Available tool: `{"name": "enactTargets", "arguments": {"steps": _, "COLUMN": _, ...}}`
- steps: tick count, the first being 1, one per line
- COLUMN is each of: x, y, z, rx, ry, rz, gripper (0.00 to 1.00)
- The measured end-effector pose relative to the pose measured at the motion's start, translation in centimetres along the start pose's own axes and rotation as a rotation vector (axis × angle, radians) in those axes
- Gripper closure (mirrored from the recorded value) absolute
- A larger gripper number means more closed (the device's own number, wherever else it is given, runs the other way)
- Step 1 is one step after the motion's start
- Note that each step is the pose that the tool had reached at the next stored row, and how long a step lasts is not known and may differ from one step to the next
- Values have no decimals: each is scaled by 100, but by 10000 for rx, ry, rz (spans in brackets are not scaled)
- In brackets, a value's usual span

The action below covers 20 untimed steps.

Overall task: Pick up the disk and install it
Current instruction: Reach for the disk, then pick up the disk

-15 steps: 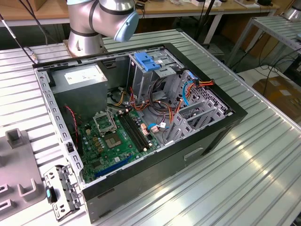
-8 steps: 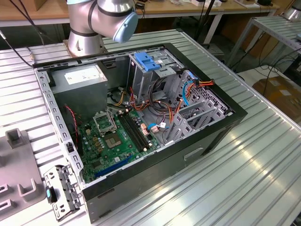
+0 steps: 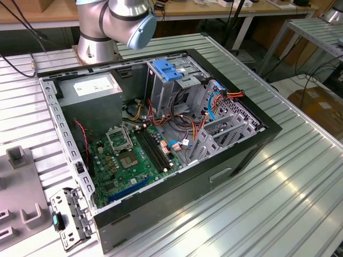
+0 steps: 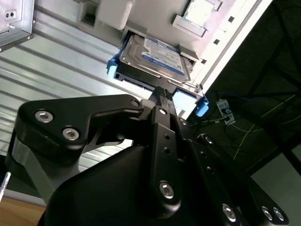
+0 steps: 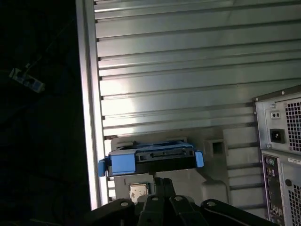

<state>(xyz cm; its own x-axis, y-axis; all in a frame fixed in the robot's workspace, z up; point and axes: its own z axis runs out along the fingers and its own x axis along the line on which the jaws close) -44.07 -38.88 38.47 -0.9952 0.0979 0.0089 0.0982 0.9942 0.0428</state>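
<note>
Task item: disk (image 4: 153, 56) stands upright, connector side up, in a grey holder (image 4: 155, 19) on the ribbed table (image 4: 56, 70), close to the table's edge and outside the case. Blue rails (image 4: 112, 66) run along its sides. In the first wrist view it shows edge-on, connector side toward the camera, a rail at each end. The case's back panel (image 5: 282, 141) stands near the holder, not touching it.

The gripper (image 4: 161, 96) hangs just beside the disk's connector edge. Contact cannot be told. Pincer closed.

Exterior view: case (image 3: 241, 155) lies on its side on the table, side panel off. The arm (image 3: 115, 21) stands just beyond the case's far side. Inside are:
- a power supply (image 3: 91, 91) at far left in the exterior view
- a motherboard (image 3: 134, 155) on the near side
- a drive cage (image 3: 177, 85) at far middle, topped by a blue latch (image 3: 166, 69)
- orange, red and blue cables (image 3: 203, 115) toward the exterior view's right

A loose metal bracket (image 3: 67, 217) lies on the table just beside the case's near left corner.
</note>
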Motion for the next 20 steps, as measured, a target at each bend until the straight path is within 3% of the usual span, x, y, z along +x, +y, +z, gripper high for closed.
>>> {"name": "enactTargets", "arguments": {"steps": 1, "x": 79, "y": -4, "z": 0, "rx": 2, "ry": 27, "rz": 2, "gripper": 89}}
{"name": "enactTargets", "arguments": {"steps": 5, "x": 253, "y": -6, "z": 7, "rx": 12, "ry": 159, "rz": 8, "gripper": 89}}
{"name": "enactTargets", "arguments": {"steps": 20, "x": 262, "y": -7, "z": 7, "rx": 12, "ry": 161, "rz": -22, "gripper": 89}}
